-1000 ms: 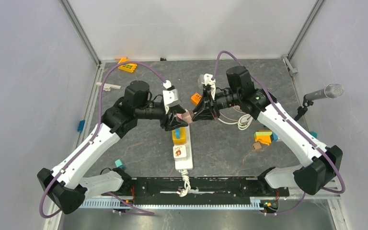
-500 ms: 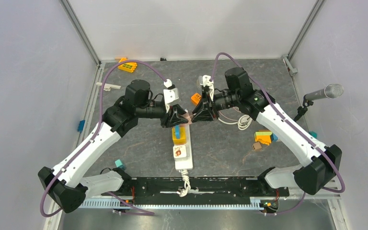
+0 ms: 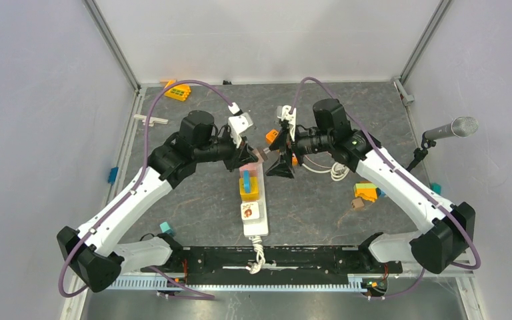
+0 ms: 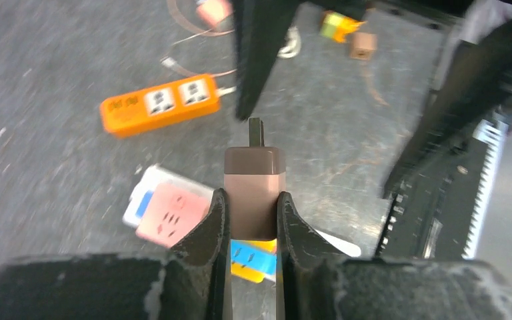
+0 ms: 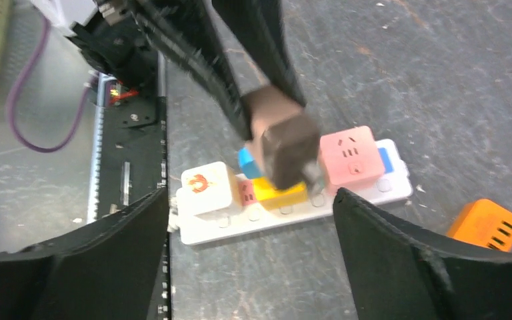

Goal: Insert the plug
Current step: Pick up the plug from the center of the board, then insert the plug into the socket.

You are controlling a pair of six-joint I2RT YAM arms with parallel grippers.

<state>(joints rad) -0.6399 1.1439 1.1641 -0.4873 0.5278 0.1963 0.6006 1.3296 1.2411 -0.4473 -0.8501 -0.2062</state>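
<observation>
A brown plug (image 4: 254,190) with metal prongs (image 4: 255,131) pointing away is clamped between my left gripper's (image 4: 253,197) fingers, which are shut on its sides. From above, the plug (image 3: 261,155) hangs over the far end of the white power strip (image 3: 256,227). On the strip sit a pink cube (image 5: 350,157), a yellow and blue adapter (image 5: 277,192) and a white cube (image 5: 203,187). My right gripper (image 3: 281,165) stands wide open just right of the plug (image 5: 283,137), touching nothing.
An orange power strip (image 4: 160,105) lies beyond the plug, with a white cable (image 3: 337,170) to its right. Small coloured blocks (image 3: 367,192) sit at the right, an orange block (image 3: 177,92) at the back left, a microphone (image 3: 450,128) by the right wall.
My left gripper shut on the brown plug while my right gripper, shut on it before, opened wide and let go. The left arm shifted slightly back.
</observation>
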